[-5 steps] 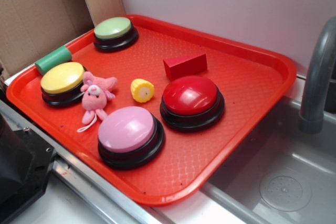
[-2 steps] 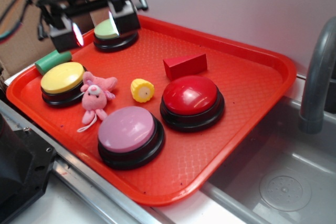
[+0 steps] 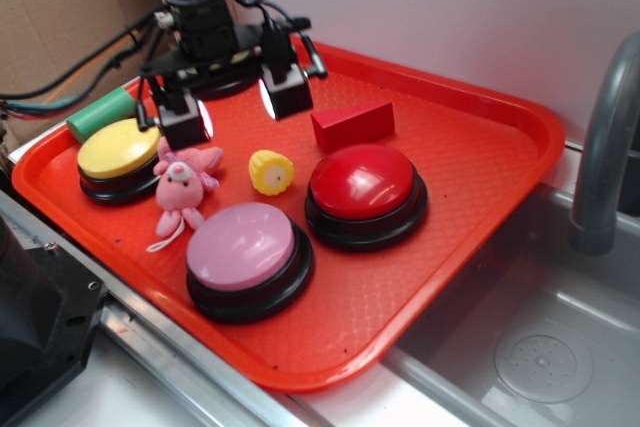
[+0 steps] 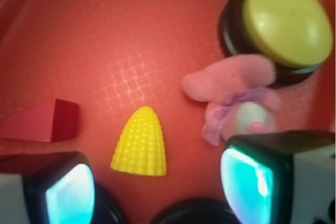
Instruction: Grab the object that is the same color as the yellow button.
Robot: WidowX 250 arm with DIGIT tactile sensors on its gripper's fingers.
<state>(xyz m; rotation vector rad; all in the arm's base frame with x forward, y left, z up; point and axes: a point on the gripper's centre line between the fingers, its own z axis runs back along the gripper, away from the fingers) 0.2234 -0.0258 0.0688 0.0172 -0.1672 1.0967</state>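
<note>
The yellow toy corn (image 3: 271, 172) lies on the red tray (image 3: 470, 157) between the pink plush and the red button. In the wrist view the corn (image 4: 140, 141) lies just ahead of the jaws. The yellow button (image 3: 119, 151) sits at the tray's left; it also shows in the wrist view (image 4: 286, 20) at top right. My gripper (image 3: 232, 107) is open and empty, hovering above the tray behind the corn. In the wrist view the gripper (image 4: 157, 192) has its fingers wide apart, one on each side.
A pink plush toy (image 3: 183, 185) lies beside the yellow button. A red button (image 3: 365, 192), a pink button (image 3: 247, 257), a red wedge block (image 3: 352, 125) and a green cylinder (image 3: 101, 113) are on the tray. A sink (image 3: 540, 337) and faucet (image 3: 605, 147) are at right.
The gripper came in from the upper left, moved forward and down over the tray toward the corn. It now hides the green button. The objects have not moved.
</note>
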